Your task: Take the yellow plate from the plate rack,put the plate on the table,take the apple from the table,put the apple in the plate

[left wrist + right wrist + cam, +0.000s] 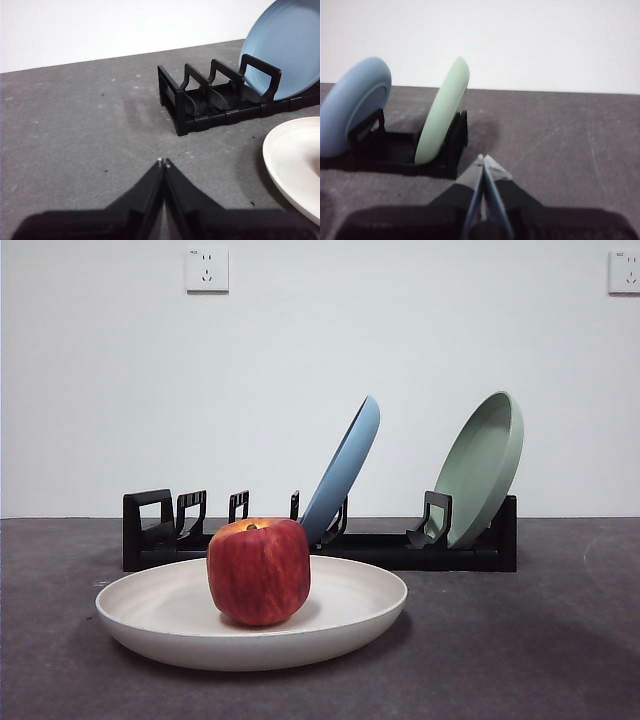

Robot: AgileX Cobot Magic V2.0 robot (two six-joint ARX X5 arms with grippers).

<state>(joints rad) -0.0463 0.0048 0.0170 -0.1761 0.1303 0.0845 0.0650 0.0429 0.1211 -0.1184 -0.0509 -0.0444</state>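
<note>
Apple (259, 570) sitting in plate (160, 625) on bench (540, 640), in front of rack (400, 552). Left tool (163, 162) and right tool (482, 159) both hanging closed, gripping nothing.

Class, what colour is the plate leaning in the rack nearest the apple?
Light blue. The blue plate shows best in the front view, just behind the apple.
</note>
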